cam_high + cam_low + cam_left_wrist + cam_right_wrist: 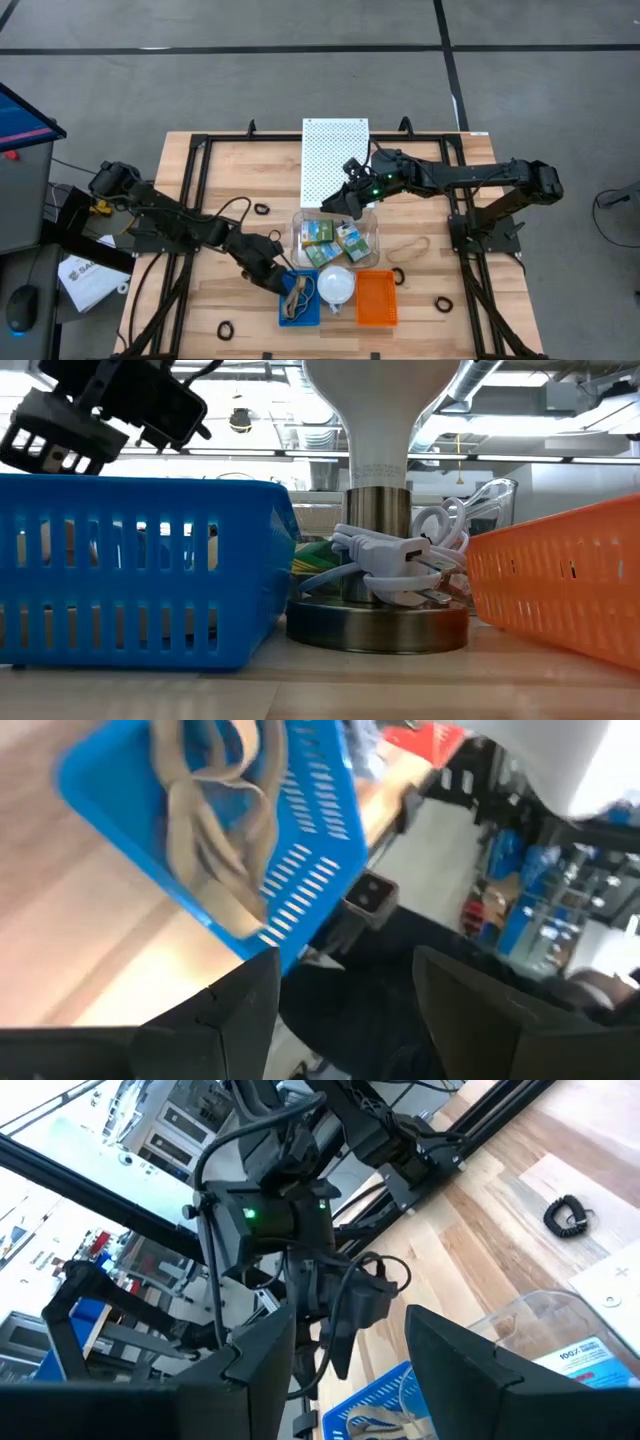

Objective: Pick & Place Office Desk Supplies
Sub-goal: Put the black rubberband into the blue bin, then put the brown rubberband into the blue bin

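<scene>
Tan rubber bands (pixel 297 292) lie in a blue basket (pixel 312 310); my left wrist view shows the rubber bands (pixel 215 840) inside the basket (pixel 300 850). My left gripper (pixel 274 276) hovers open and empty at that basket's left side, and the low view shows it (pixel 100 410) above the basket (pixel 130 570). Yellow-and-green crayon boxes (pixel 335 240) sit in a clear container (pixel 300 232). My right gripper (pixel 350 200) hangs open and empty over the container's far edge. One rubber band (pixel 408 247) and black loops (pixel 262 209) (pixel 443 303) (pixel 225 328) lie on the wood.
A white lamp (pixel 335 285) with a metal base (pixel 375 625) and a coiled white cord stands between the blue basket and an orange basket (pixel 377 298). A white perforated board (pixel 335 160) lies at the far side. Black frame rails run along both table sides.
</scene>
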Controlling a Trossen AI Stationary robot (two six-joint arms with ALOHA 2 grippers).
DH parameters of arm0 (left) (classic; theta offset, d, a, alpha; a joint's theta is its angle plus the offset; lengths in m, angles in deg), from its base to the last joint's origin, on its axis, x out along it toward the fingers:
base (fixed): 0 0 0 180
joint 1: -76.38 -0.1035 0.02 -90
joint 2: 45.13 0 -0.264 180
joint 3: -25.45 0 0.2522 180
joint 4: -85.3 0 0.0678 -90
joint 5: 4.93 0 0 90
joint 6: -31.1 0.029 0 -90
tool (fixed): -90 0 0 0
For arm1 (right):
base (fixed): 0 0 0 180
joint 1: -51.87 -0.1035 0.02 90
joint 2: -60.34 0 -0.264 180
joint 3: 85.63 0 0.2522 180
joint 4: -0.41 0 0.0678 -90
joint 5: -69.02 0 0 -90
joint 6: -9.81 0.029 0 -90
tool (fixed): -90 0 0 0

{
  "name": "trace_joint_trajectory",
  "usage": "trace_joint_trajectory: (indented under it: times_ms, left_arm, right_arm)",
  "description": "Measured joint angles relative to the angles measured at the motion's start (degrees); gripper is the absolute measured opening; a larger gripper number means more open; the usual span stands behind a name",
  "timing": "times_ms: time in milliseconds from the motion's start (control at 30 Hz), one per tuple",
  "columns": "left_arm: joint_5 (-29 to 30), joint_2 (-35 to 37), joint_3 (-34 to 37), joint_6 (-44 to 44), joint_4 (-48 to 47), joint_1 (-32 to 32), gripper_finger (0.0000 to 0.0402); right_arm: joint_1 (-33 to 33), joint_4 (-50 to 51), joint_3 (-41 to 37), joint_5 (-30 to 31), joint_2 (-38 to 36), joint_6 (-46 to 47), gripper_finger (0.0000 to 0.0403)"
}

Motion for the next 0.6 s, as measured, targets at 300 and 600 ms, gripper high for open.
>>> trace_joint_trajectory:
  times_ms: [300,600]
  left_arm:
    - [-1.2,1.2,0.0,2.7,0.4,-0.3,0.0220]
    - [2.5,9.8,0.0,7.1,-2.0,-1.9,0.0223]
  right_arm:
    - [0.1,6.2,0.0,-0.6,-1.0,-1.5,0.0187]
    - [-0.3,31.5,0.0,10.6,-8.6,-2.6,0.0187]
